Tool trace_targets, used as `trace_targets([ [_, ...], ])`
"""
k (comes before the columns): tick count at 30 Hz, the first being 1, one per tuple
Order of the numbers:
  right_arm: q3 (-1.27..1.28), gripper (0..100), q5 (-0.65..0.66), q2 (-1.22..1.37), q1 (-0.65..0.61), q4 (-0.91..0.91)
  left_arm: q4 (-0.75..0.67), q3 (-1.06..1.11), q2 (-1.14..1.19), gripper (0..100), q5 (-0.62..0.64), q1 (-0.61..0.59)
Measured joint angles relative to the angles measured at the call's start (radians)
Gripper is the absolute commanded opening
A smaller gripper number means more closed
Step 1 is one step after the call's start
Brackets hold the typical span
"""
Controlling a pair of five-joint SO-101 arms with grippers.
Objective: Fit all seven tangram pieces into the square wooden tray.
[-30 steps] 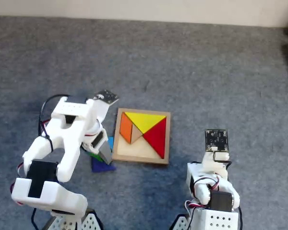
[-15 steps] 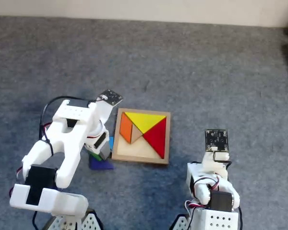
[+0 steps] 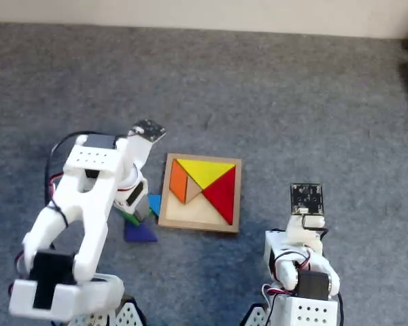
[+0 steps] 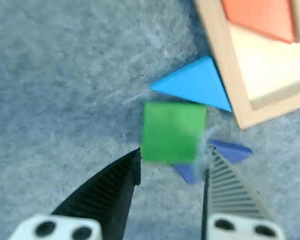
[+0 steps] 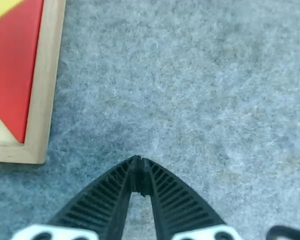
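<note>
Lab-like robot bench, grey carpet [image 3: 313, 88]

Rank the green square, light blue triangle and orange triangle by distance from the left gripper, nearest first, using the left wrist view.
From the left gripper:
1. Green square, right at the tips of the open jaws.
2. Light blue triangle, beyond the square, beside the wooden tray on its outer edge.
3. Orange triangle, farthest, inside the tray.
</note>
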Motion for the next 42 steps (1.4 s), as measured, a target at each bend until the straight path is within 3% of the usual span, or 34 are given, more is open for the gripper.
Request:
trace_targets([
  [11,0.0,0.5,0.0,0.0,0.0,0.0,0.058,-0.014,-0.081,21,0.029,0.149],
  [16,0.0,0.5,0.0,0.0,0.0,0.0,0.058,-0.014,-0.081,29,0.018,0.146],
  [26,0.0,0.5,0.0,0.0,0.0,0.0,0.031,-0.014,-0.035,29,-0.08,0.003],
  [39,0.0,0.5,0.0,0.0,0.0,0.0,-0.037,-0.138,0.276,29,-0.095,-0.003],
  [42,0.0,0.5,0.0,0.0,0.0,0.0,-0.044,-0.157,0.311,25,-0.095,-0.003],
])
